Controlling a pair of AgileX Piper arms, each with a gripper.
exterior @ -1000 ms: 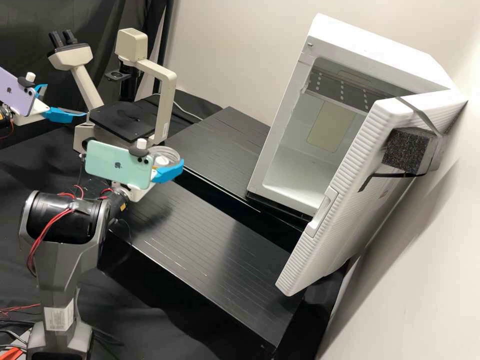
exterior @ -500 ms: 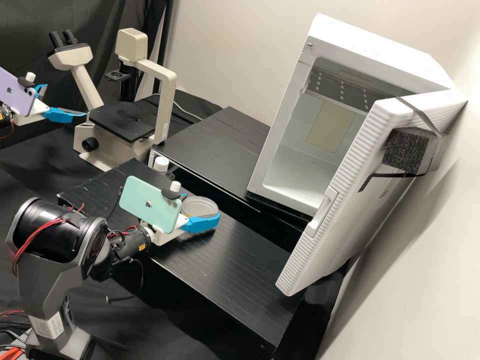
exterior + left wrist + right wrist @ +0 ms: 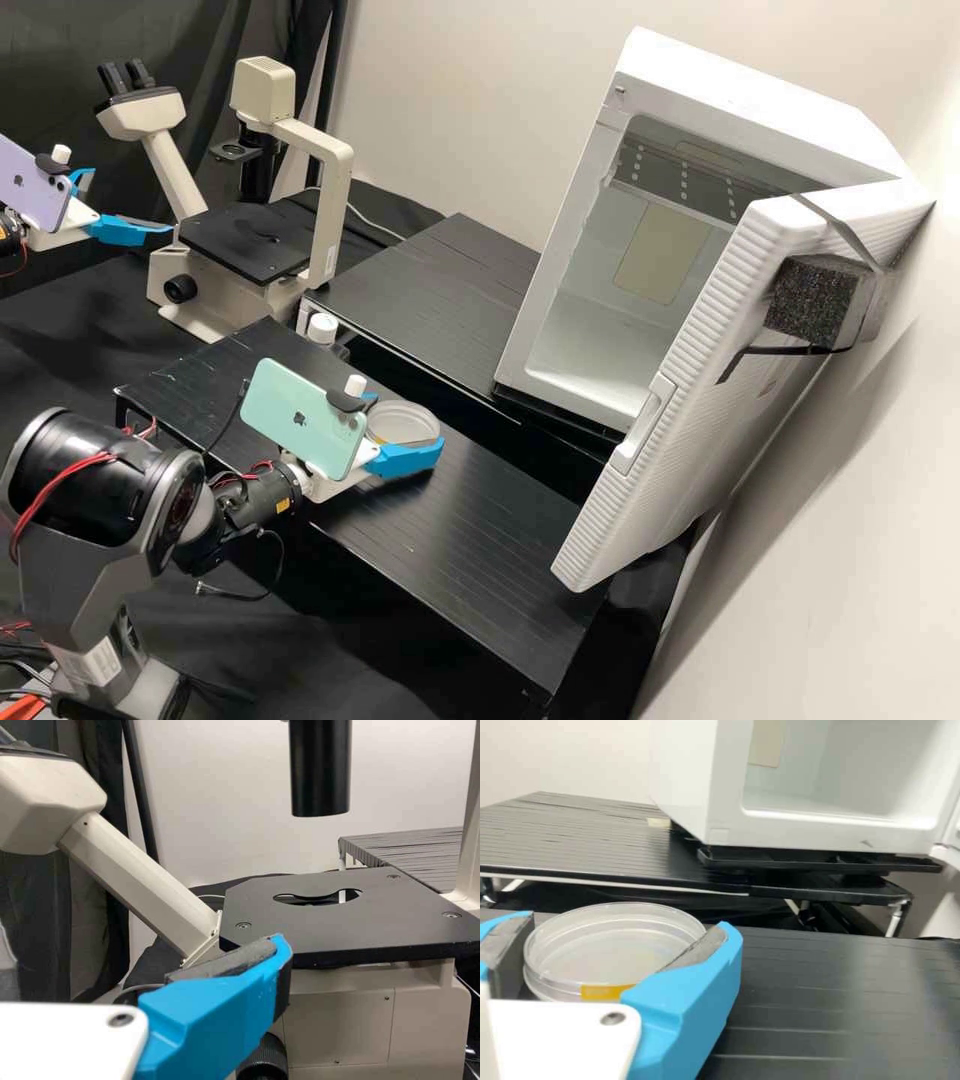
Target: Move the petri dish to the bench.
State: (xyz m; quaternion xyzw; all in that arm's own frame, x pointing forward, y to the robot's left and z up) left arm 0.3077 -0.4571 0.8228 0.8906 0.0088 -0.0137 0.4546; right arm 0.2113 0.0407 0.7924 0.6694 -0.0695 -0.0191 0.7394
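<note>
While the white left gripper with bright blue fingers (image 3: 132, 202) sits beside the beige microscope (image 3: 333, 210), fingers apart, the matching right gripper (image 3: 408, 422) is clamped on the clear round plastic petri dish (image 3: 615, 952), over the black ridged bench (image 3: 480, 520). Can't tell if dish touches.

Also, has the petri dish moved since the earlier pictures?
Yes. In the high view, the petri dish has moved away from the microscope, to the right and lower in the picture.
</note>
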